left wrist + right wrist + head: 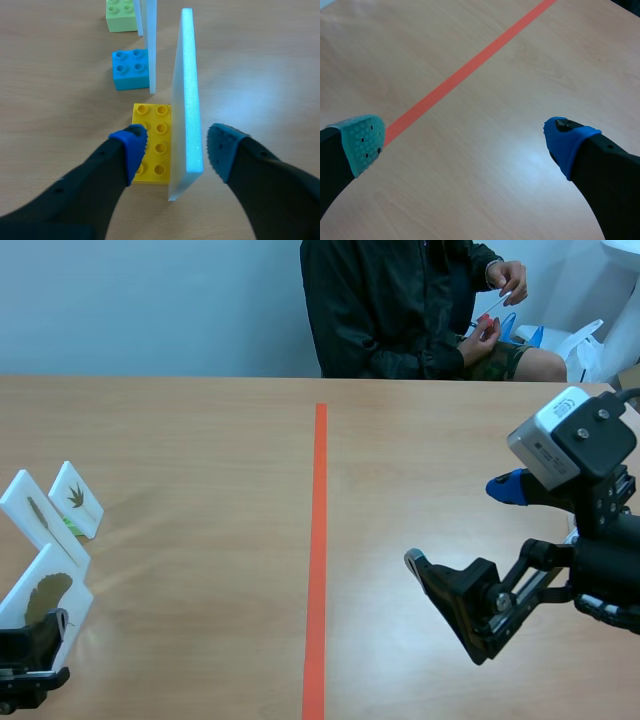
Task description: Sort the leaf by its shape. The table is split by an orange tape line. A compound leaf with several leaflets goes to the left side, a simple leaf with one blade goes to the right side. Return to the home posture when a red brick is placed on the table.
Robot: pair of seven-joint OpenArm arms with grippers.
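Leaf card (45, 600), the nearest of three white cards on the table's left side, stands upright in a yellow brick (159, 127) and sits directly between the fingers of the left gripper (170, 146). In the left wrist view the card shows edge-on, its long edge running straight ahead of the gripper and one flat face turned to each pad. The fingers are spread apart: the pad beside the bare face is just off the foam, while the other hangs over the brick studs with a clear gap, so nothing is grasped yet. A plain squeeze across the thin foam looks like all the next move needs. The print seems to be one dark blade, though it is small, so the card likely belongs across the tape line (318, 540). The right gripper (458, 524) hovers released over the right side, well apart from the card, which makes the left arm plainly the nearer one.
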